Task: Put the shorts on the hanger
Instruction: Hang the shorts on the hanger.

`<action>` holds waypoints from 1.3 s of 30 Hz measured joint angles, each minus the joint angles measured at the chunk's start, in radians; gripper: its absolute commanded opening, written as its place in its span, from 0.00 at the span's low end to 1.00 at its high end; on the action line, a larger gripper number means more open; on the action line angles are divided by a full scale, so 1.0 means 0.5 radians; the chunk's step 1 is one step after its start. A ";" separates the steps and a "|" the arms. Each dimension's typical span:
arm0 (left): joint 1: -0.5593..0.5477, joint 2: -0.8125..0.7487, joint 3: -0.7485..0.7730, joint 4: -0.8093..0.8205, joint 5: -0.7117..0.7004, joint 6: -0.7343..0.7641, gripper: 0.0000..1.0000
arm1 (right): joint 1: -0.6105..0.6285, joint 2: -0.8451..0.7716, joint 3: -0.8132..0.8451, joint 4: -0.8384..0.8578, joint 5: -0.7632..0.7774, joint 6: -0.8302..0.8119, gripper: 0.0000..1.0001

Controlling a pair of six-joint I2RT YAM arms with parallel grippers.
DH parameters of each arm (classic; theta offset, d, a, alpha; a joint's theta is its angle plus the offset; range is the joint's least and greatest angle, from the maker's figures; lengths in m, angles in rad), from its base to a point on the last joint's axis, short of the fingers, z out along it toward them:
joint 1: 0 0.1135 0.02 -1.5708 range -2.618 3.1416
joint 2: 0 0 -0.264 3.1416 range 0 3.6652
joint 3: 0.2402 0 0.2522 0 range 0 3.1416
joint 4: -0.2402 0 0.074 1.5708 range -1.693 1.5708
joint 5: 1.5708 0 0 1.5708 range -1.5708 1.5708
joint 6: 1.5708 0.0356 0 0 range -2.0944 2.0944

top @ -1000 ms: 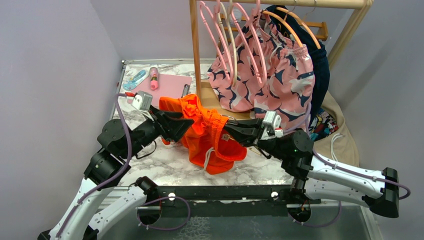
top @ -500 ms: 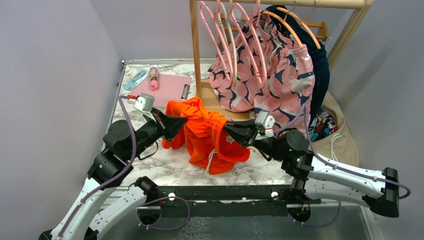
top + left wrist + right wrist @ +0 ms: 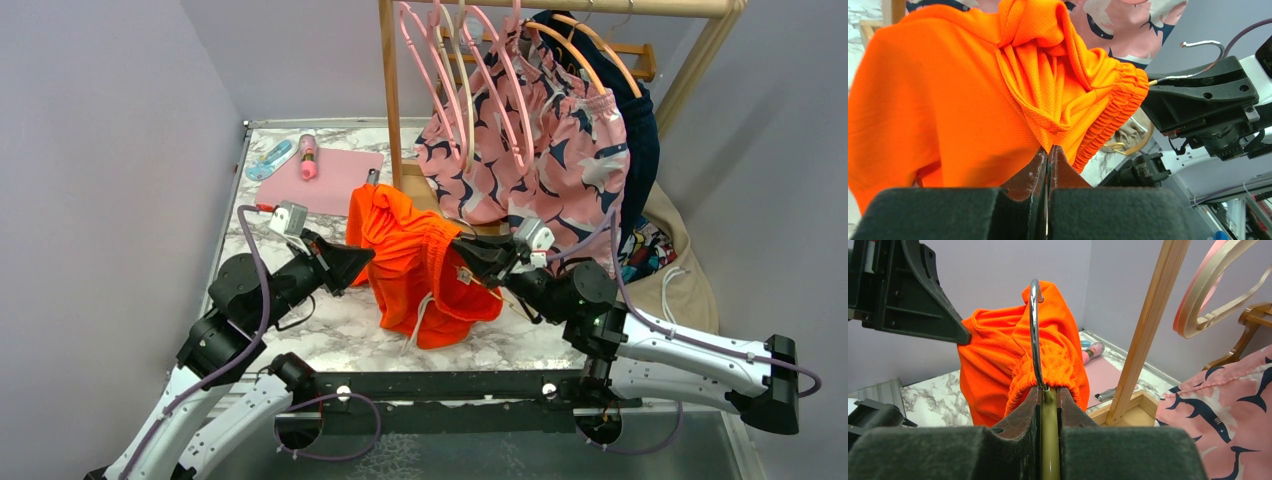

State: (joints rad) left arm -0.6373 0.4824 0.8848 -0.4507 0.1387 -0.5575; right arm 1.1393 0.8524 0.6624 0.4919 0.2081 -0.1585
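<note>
Pinching a fold of orange cloth, the left gripper (image 3: 1048,150) has its tips pressed tight together on the shorts (image 3: 420,270). The right gripper (image 3: 1049,390) is almost closed too. It squeezes the thin yellow neck of the hanger (image 3: 1049,435). The silver hook (image 3: 1035,330) pokes up out of the stretchy waistband (image 3: 1048,377).

The shorts are held up over the table (image 3: 335,338), bunched in a lump between the two grippers. The left gripper is on their left side. The hanger comes in from the right.

I think the next pull should go left, away from the hanger, to spread the cloth along it. Most of the hanger is hidden under the cloth, so I cannot tell how far on the shorts are.
</note>
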 measured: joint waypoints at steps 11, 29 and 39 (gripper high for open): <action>0.002 0.014 -0.267 0.144 0.234 -0.202 0.00 | 0.000 0.077 -0.068 0.302 -0.080 0.092 0.01; 0.001 0.014 -0.208 -0.062 0.019 -0.116 0.00 | 0.000 0.093 -0.069 0.357 -0.051 0.059 0.01; 0.000 0.030 0.051 -0.124 0.142 -0.031 0.33 | -0.002 0.037 -0.065 0.434 -0.135 0.073 0.01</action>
State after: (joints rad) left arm -0.6373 0.4973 0.9104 -0.5129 0.2096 -0.5728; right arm 1.1385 0.8711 0.6300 0.7090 0.1406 -0.1219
